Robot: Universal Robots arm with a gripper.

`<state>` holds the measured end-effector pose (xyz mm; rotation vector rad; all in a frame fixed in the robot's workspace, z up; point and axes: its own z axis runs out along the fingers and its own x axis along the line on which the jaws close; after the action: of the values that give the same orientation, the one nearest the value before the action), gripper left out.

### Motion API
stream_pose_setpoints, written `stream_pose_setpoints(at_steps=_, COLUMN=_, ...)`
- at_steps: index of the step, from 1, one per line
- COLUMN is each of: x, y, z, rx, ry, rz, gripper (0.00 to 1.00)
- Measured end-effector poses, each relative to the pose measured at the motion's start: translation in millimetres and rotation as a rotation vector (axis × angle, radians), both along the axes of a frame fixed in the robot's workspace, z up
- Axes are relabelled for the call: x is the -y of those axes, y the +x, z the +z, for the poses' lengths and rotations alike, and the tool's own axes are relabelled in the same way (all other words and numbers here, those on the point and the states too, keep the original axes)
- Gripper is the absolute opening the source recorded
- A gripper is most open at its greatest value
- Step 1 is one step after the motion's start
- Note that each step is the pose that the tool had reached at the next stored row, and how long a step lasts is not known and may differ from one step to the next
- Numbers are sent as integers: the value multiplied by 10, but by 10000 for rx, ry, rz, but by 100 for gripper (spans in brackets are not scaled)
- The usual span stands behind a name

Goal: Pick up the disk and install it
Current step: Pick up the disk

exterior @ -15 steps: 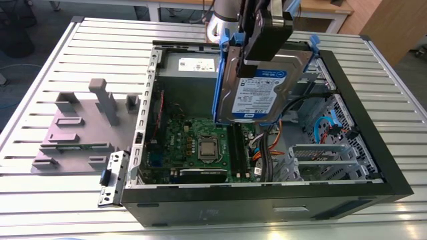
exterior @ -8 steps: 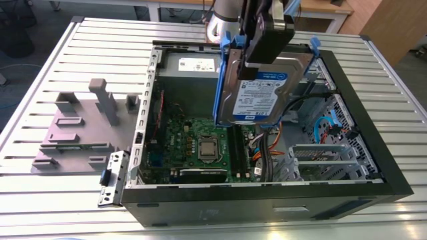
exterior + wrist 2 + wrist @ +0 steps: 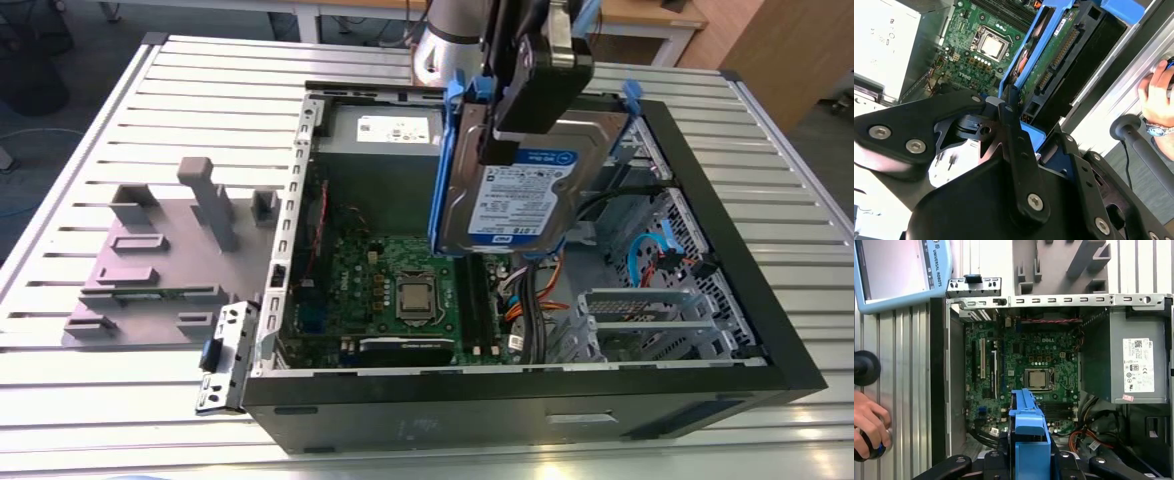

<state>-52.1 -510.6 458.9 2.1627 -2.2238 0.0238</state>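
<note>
- Pinching one disk [image 3: 523, 195] by its upper end, my gripper [image 3: 521, 130] has its fingers pressed onto it. The disk hangs on edge, label outward, over the one open computer case [image 3: 787, 345].
- One green board [image 3: 387, 285] lies on the case floor, with one grey box [image 3: 380, 140] just beside it.
- The disk's lower edge is above the board's edge on the exterior view's right. It seems clear of the case walls, though I can't be sure.
- Cables [image 3: 641, 255] crowd the bay beyond it.
- One hand [image 3: 869, 427] sits over the table [image 3: 120, 420], outside the case wall.
</note>
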Motion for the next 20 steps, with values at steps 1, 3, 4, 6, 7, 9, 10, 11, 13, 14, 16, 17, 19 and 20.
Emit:
stream_pose_setpoints(at_steps=1, x=0, y=6, z=-5, rx=0, ry=-7, rz=0, gripper=37)
stream_pose_setpoints(at_steps=3, x=0, y=19, z=-15, rx=-1, ry=-16, rz=0, gripper=37)
stream_pose_setpoints(at_steps=4, x=0, y=26, z=-20, rx=0, ry=-19, rz=0, gripper=37)
stream_pose_setpoints(at_steps=6, x=0, y=43, z=-31, rx=0, ry=-23, rz=0, gripper=37)
stream_pose_setpoints(at_steps=7, x=0, y=54, z=-36, rx=0, ry=-25, rz=0, gripper=37)
stream_pose_setpoints(at_steps=9, x=0, y=80, z=-47, rx=0, ry=-27, rz=0, gripper=37)
stream_pose_setpoints(at_steps=10, x=0, y=94, z=-53, rx=0, ry=-26, rz=0, gripper=37)
stream_pose_setpoints(at_steps=11, x=1, y=108, z=-55, rx=0, ry=-25, rz=0, gripper=37)
stream_pose_setpoints(at_steps=13, x=8, y=139, z=-55, rx=-2, ry=-27, rz=0, gripper=37)
stream_pose_setpoints(at_steps=14, x=19, y=152, z=-56, rx=-1, ry=-20, rz=0, gripper=37)
stream_pose_setpoints(at_steps=16, x=53, y=169, z=-56, rx=-1, ry=32, rz=0, gripper=37)
stream_pose_setpoints(at_steps=17, x=69, y=173, z=-56, rx=-1, ry=74, rz=0, gripper=37)
stream_pose_setpoints(at_steps=19, x=103, y=180, z=-58, rx=0, ry=180, rz=0, gripper=37)
stream_pose_setpoints(at_steps=20, x=119, y=184, z=-57, rx=0, ry=232, rz=0, gripper=37)
